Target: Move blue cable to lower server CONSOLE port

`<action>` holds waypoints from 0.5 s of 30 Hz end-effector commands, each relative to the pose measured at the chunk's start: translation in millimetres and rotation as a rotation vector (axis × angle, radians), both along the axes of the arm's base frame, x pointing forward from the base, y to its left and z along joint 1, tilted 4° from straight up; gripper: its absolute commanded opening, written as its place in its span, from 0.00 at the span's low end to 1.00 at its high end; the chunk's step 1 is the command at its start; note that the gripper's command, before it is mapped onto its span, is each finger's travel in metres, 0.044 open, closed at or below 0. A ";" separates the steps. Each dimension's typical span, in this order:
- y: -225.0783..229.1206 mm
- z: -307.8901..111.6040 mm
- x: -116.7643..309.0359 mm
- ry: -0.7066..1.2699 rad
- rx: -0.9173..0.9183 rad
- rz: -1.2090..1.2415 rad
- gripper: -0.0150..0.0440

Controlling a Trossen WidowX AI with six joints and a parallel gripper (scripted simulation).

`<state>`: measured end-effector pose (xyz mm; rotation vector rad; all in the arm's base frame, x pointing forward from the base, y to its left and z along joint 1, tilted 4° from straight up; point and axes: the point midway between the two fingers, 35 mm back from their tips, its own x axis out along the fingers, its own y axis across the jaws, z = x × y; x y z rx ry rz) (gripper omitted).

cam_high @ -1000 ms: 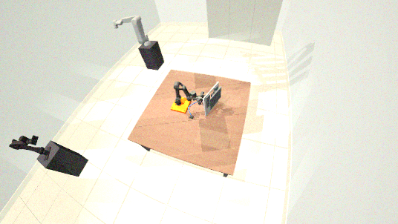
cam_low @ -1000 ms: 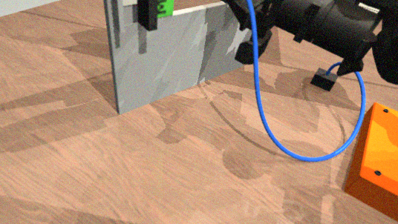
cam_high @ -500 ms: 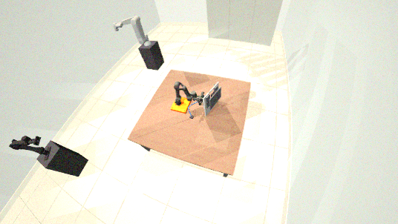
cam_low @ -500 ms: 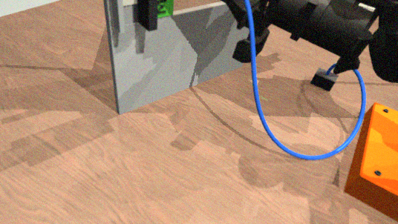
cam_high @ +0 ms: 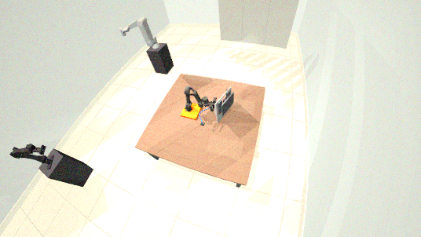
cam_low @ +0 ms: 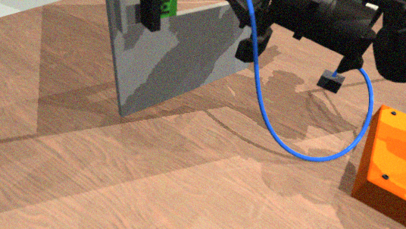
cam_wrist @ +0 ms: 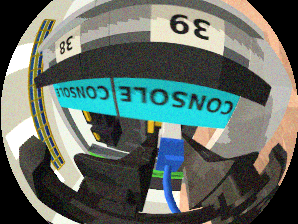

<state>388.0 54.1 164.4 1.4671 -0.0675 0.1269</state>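
— Where the wrist view shows the teal CONSOLE label (cam_wrist: 175,102) across mid-frame, what's below?

— Blue plug (cam_wrist: 171,150), lower centre, gripped by the end effector (cam_high: 214,105) (cam_wrist: 168,136), fingers narrow around it; whether it is seated, cannot tell

— And the cable?

— Blue cable (cam_high: 200,116) (cam_low: 260,95) (cam_wrist: 169,187) hangs in a loop, exterior view, right of centre, above the bench (cam_high: 196,149) (cam_low: 151,182), near the orange base plate (cam_high: 190,114) (cam_low: 390,152) at right edge

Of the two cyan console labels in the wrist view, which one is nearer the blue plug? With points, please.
The larger right-hand label (cam_wrist: 175,102), beneath number 39; the blue plug (cam_wrist: 170,154) sits below it.
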 end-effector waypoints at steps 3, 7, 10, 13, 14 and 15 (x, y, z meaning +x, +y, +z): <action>0.3 1.2 2.3 -0.003 0.004 0.006 0.25; 0.0 1.3 3.3 -0.004 0.004 0.007 0.25; -0.1 1.3 3.5 -0.003 0.004 0.007 0.25; -0.1 1.4 3.6 -0.002 0.004 0.007 0.25; -0.4 -0.2 1.5 0.000 -0.001 0.003 0.30; -0.4 -0.2 1.5 0.000 -0.001 0.003 0.34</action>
